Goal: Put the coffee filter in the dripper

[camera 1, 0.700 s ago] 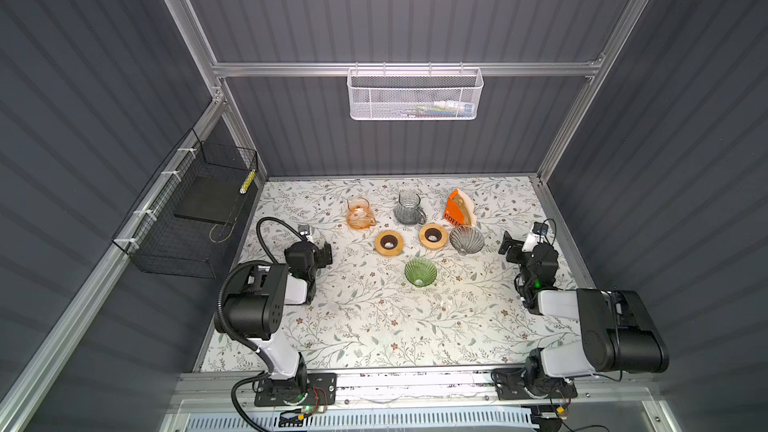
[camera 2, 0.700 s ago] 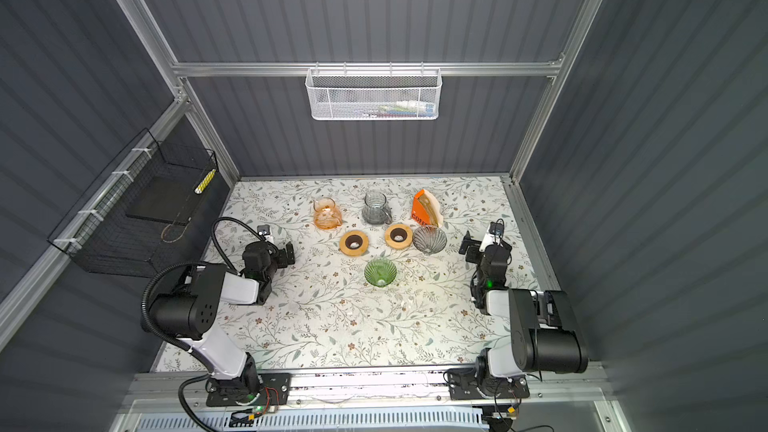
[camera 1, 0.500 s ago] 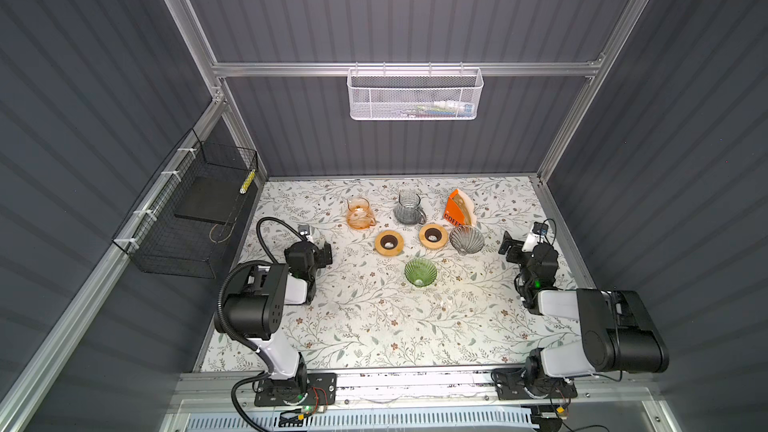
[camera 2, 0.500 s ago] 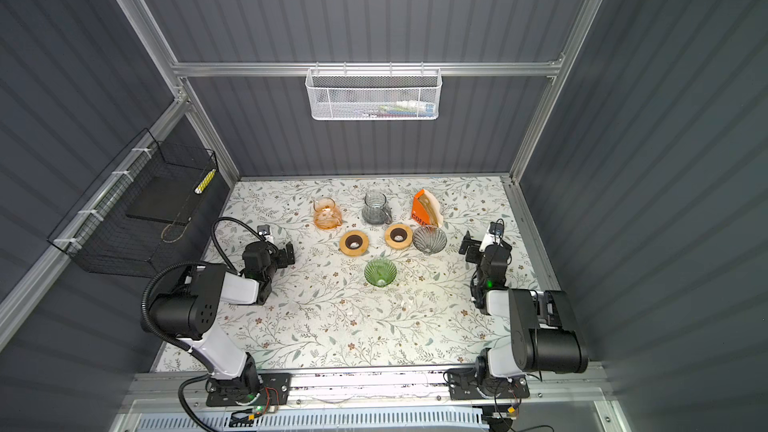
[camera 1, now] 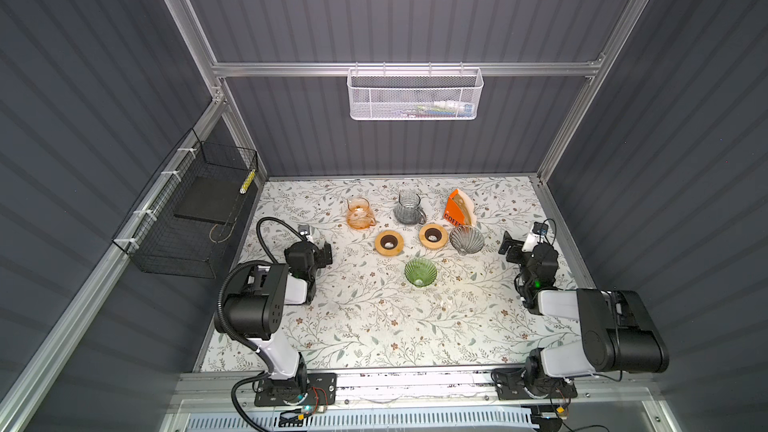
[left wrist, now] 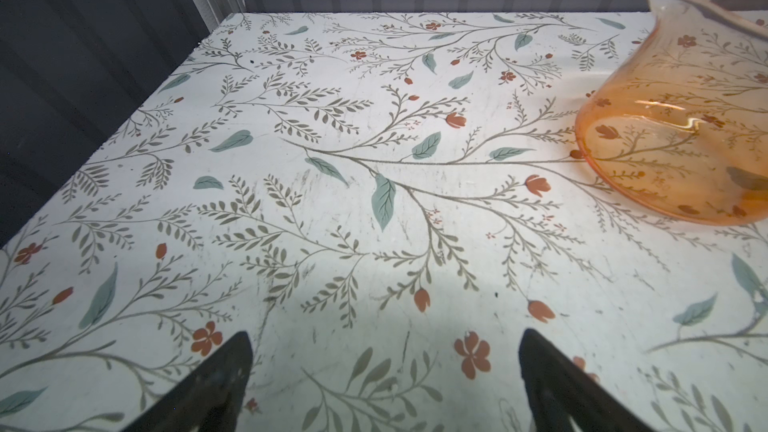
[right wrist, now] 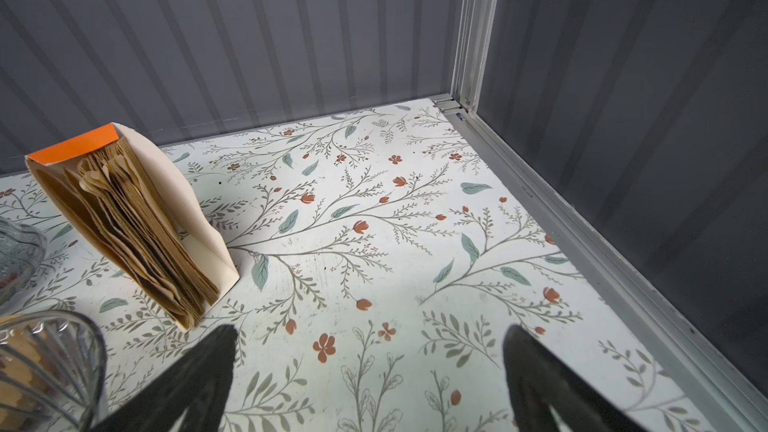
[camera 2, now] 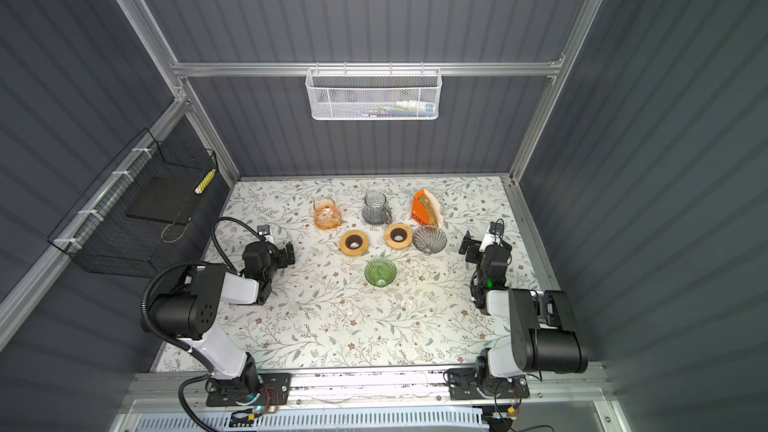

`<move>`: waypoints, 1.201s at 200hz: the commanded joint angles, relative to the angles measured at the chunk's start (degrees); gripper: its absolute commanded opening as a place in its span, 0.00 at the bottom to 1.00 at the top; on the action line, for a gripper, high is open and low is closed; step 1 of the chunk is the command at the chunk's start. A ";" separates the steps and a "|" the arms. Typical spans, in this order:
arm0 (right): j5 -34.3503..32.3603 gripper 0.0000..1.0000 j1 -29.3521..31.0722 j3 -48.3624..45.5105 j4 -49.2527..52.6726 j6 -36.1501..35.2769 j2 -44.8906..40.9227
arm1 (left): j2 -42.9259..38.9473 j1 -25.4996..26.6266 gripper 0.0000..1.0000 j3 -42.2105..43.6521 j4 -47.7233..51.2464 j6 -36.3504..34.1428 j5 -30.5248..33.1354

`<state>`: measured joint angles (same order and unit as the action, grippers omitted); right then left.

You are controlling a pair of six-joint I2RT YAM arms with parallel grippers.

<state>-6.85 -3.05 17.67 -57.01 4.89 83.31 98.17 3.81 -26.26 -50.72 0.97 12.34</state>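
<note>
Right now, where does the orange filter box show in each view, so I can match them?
In both top views: the orange filter box stands toward the back, right of centre.
Left wrist: not in it.
Right wrist: in it, upright, its open side with the paper filters facing the camera.
Shared landmark: the clear ribbed dripper next to it.

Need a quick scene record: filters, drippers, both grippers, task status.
filters: brown stack standing in the filter box
green dripper: mid-table, no filter inside
clear dripper: beside the filter box, no filter seen
left gripper: open, empty, near orange carafe
right gripper: open, empty, near filter box
status: no filter picked yet
</note>
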 commanded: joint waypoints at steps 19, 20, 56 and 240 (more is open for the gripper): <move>0.12 0.99 0.15 0.00 -0.55 -0.33 0.20 | 0.10 0.23 1.00 -0.81 -1.40 -1.19 -0.33; 0.15 0.99 0.15 0.00 -0.55 -0.32 0.19 | 0.14 0.23 1.00 -0.81 -1.40 -1.26 -0.36; 0.19 0.99 0.15 0.00 -0.55 -0.32 0.19 | 0.18 0.23 1.00 -0.81 -1.36 -1.16 -0.38; -6.09 0.84 6.47 13.55 39.46 2.63 -21.65 | -18.86 3.05 0.62 -13.76 30.57 9.50 0.98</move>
<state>-11.42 0.93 28.36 -31.42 6.31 65.63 80.97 4.58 -34.70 -32.08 5.65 14.04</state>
